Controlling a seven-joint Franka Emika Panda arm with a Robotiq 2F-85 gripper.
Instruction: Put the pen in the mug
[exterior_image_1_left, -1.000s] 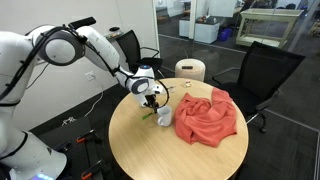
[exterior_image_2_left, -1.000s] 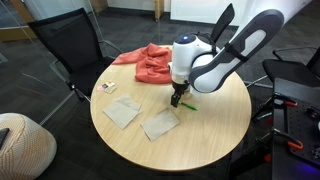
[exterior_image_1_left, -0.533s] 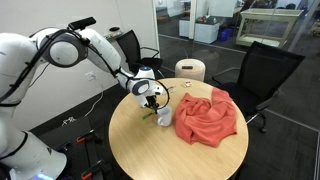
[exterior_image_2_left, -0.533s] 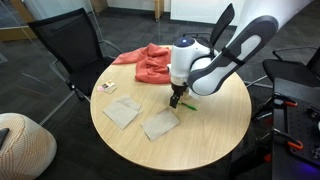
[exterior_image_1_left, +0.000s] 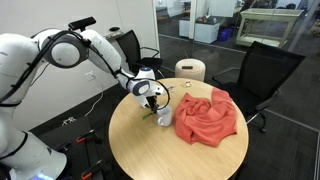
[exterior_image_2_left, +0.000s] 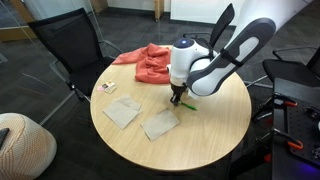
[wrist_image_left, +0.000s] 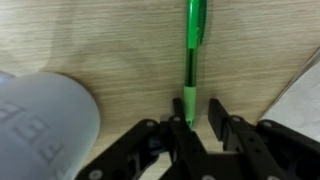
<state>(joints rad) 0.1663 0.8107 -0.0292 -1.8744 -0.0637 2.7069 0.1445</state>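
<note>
In the wrist view the green pen (wrist_image_left: 193, 40) lies flat on the wooden table, pointing straight away from me. Its near end sits between the two fingertips of my gripper (wrist_image_left: 197, 112). The jaws stand narrow around it: the left fingertip touches the pen, while a small gap shows at the right one. The white mug (wrist_image_left: 40, 125) stands just left of the fingers. In both exterior views the gripper (exterior_image_1_left: 152, 103) (exterior_image_2_left: 176, 99) is down at the tabletop, with the mug (exterior_image_1_left: 165, 118) beside it in the first one and the pen (exterior_image_2_left: 188, 103) sticking out from under it.
A crumpled red cloth (exterior_image_1_left: 208, 117) (exterior_image_2_left: 150, 63) lies on the round table (exterior_image_2_left: 210, 135) beside the mug. Two flat tan pieces (exterior_image_2_left: 122, 111) (exterior_image_2_left: 160, 123) lie nearer the table edge. Black chairs (exterior_image_1_left: 262, 70) and a cream cylinder (exterior_image_1_left: 190, 70) stand around the table.
The arm has come down a little over the pen. Any closing of the jaws is too small to make out in the exterior views.
</note>
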